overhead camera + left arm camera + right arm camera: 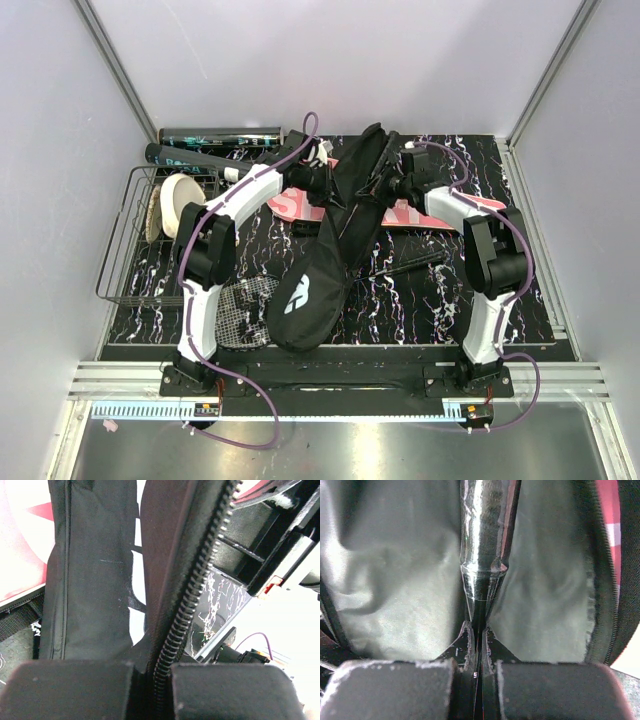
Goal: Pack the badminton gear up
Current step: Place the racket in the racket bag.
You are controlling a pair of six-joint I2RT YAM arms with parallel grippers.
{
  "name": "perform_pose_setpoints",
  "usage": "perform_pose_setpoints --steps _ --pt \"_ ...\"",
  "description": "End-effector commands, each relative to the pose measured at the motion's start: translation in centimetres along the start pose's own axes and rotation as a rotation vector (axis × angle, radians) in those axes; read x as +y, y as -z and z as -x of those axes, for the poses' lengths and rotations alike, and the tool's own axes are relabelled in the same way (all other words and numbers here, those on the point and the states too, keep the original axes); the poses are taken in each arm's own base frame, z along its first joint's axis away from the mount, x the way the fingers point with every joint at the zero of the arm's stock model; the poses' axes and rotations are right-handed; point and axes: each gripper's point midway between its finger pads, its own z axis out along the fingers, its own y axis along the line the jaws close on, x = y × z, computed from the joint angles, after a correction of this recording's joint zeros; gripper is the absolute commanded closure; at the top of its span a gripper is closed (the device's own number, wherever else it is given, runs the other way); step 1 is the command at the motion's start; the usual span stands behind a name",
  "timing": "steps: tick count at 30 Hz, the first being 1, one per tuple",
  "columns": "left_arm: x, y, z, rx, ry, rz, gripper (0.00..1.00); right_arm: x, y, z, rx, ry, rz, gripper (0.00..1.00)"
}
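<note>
The black bag (305,290) lies lengthwise down the middle of the table, its open end raised at the back. My left gripper (328,180) is shut on the bag's zipper edge (200,575), which runs between the fingers (75,690). My right gripper (479,630) is inside the bag's grey lining (385,580). It is shut on a thin racket shaft that widens into a glossy dark handle (485,525). Another racket's strung head (245,305) pokes out from under the bag at the left. The pink case (300,205) lies under both grippers. Two dark tubes (220,134) rest at the back left.
A black wire basket (120,250) stands at the left edge with a cream round disc (180,205) in it. A thin dark shaft (410,262) lies on the marbled table right of the bag. Walls close in the table on three sides.
</note>
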Motion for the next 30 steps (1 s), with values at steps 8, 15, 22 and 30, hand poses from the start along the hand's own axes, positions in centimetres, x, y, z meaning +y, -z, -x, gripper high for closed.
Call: perform_pose_setpoints --steps 8,15,22,30 --pt "-4.6 0.9 1.8 -0.033 -0.115 -0.179 1.00 1.7 -2.5 -4.2 0.158 0.208 -0.026 1.00" --pt "-4.5 0.4 1.4 -0.009 -0.116 -0.208 1.00 -0.5 -6.0 -5.6 0.278 0.166 -0.015 0.98" --pt "-1.6 0.6 2.0 -0.052 -0.045 -0.147 1.00 0.2 -3.4 -4.4 0.268 0.211 -0.008 0.68" --pt "-0.1 1.3 3.2 -0.113 -0.019 -0.110 1.00 1.5 7.0 -2.2 0.143 0.188 -0.130 0.16"
